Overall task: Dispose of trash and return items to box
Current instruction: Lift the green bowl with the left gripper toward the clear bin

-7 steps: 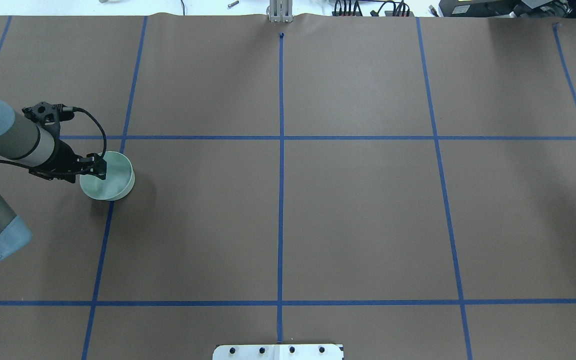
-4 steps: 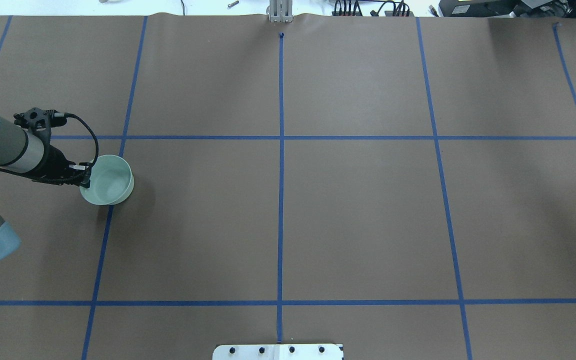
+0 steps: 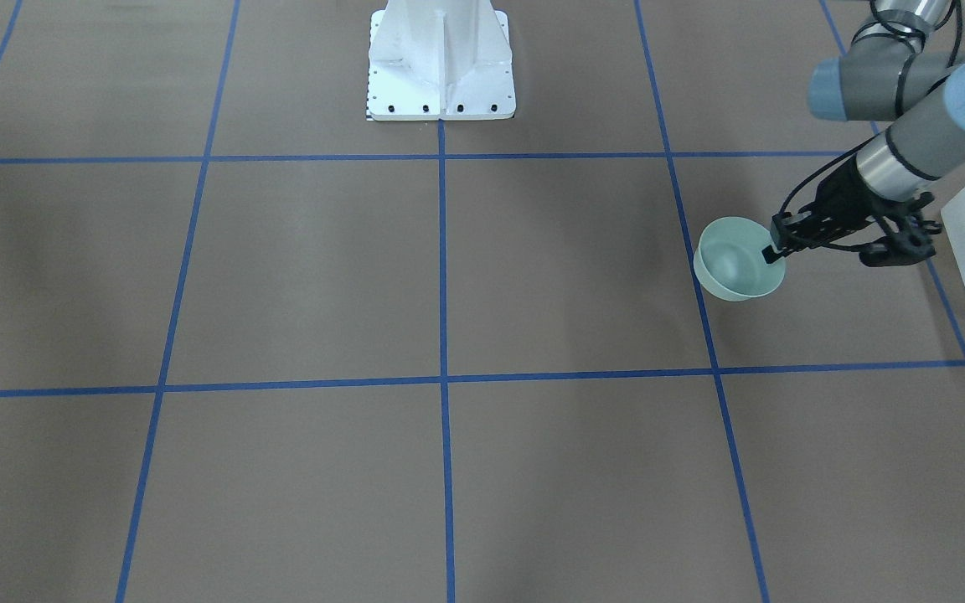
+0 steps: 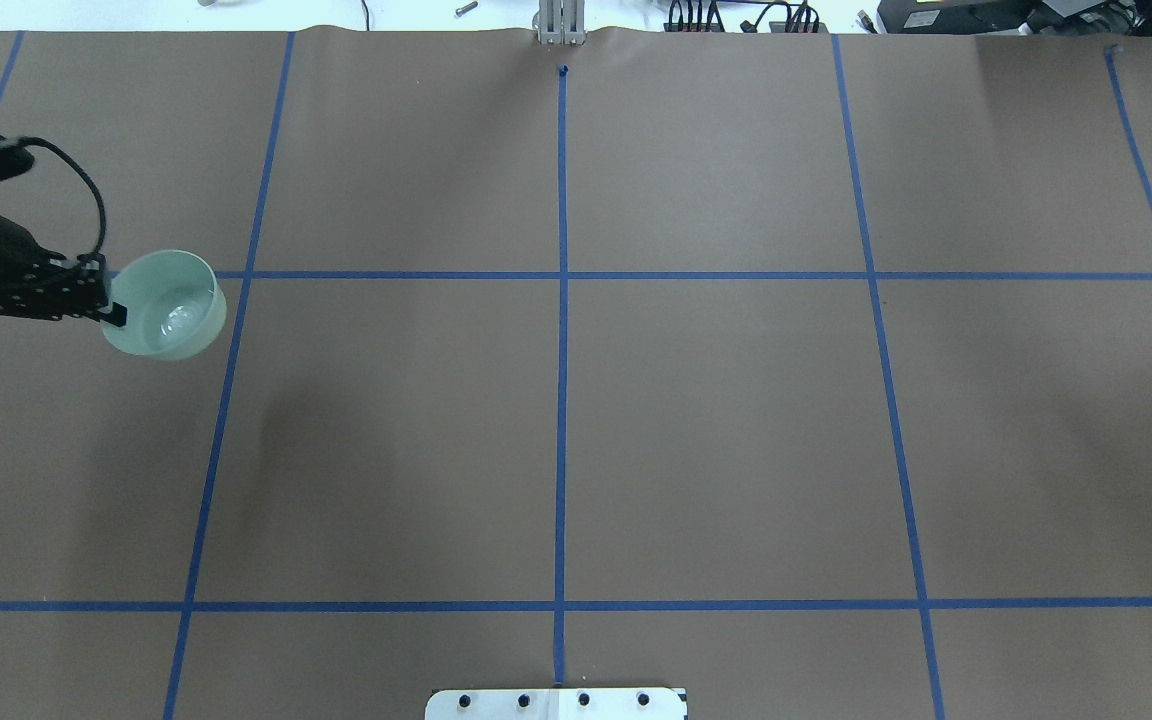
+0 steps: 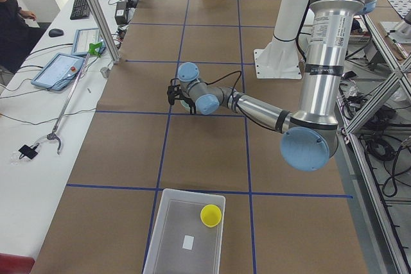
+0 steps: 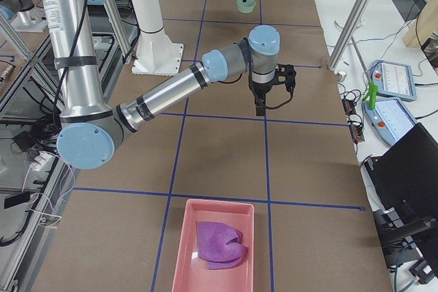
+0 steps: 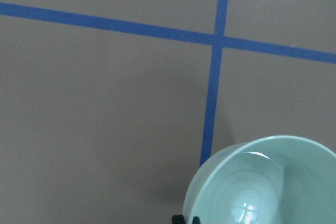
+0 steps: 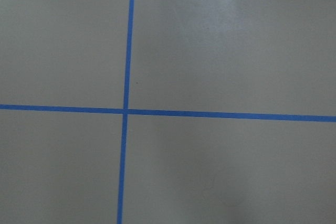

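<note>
My left gripper (image 4: pixel 116 313) is shut on the near rim of the pale mint-green bowl (image 4: pixel 164 305) and holds it above the table at the left. The bowl hangs upright and empty in the front view (image 3: pixel 738 261), with the gripper (image 3: pixel 776 249) at its rim. The left wrist view shows the bowl (image 7: pixel 262 182) at the bottom right. The frosted box (image 5: pixel 186 235) stands at the table's left end, and the yellow cup (image 5: pixel 210 215) sits inside it. The right gripper (image 6: pixel 260 106) points down over bare table; it is open.
A pink tray (image 6: pixel 217 218) holding a purple cloth (image 6: pixel 219 243) stands at the table's right end. The white robot base (image 3: pixel 441 63) is at the table's middle edge. A white slip (image 5: pixel 187 242) lies in the box. Blue tape lines grid the brown table.
The left gripper has lifted the bowl off the table. A part of the right arm now shows at the overhead view's right edge.
</note>
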Robot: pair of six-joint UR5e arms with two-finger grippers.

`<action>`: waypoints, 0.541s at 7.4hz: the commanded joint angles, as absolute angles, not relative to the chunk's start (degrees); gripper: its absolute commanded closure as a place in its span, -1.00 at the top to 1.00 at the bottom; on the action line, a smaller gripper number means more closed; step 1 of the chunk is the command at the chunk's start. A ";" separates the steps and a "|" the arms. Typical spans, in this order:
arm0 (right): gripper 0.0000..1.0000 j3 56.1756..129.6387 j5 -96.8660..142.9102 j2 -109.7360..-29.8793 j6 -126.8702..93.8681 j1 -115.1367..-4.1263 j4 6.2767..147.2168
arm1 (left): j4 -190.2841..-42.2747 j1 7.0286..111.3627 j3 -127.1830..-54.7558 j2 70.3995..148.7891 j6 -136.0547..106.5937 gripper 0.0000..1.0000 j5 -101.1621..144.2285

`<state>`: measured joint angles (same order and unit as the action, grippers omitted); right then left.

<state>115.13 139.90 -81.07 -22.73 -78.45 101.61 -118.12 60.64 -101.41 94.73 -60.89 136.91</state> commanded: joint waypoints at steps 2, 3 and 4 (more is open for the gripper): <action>1.00 115.66 131.24 -77.78 -36.62 -66.12 97.31 | -117.51 75.18 -101.34 88.71 -47.02 -1.00 139.13; 1.00 115.66 131.05 -77.78 -37.09 -65.05 96.95 | -115.68 81.67 -101.42 85.98 -37.19 -1.00 138.96; 1.00 115.58 130.96 -77.78 -37.18 -64.52 96.94 | -112.18 88.09 -101.34 83.69 -25.78 -1.00 138.52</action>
<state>115.64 131.59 -77.86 -36.31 -65.87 97.34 -115.42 80.34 -101.43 86.69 -38.67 138.87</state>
